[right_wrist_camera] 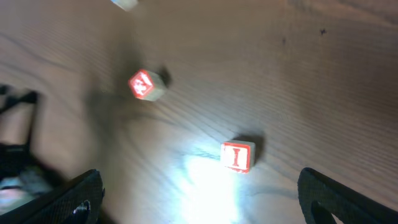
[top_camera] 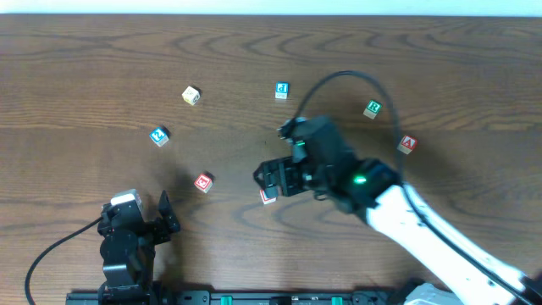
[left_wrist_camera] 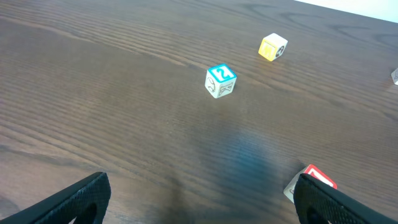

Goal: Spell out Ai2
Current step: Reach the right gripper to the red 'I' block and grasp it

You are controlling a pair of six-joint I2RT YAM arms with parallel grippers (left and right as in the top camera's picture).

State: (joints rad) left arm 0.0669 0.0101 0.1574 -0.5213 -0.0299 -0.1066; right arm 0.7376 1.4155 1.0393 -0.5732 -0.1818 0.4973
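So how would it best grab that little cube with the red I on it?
By two opposite flat sides, coming straight down from above. The I cube sits flat on the table with open space all round, the nearest cube well away, and the open right gripper hangs over it, so a finger could drop on either side. Squaring the gripper to its faces should help.

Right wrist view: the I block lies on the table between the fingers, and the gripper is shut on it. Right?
No. The right gripper is open, not shut: the right wrist view shows its fingers wide apart at the frame's lower corners. The I block does lie on the table between them, touched by neither.
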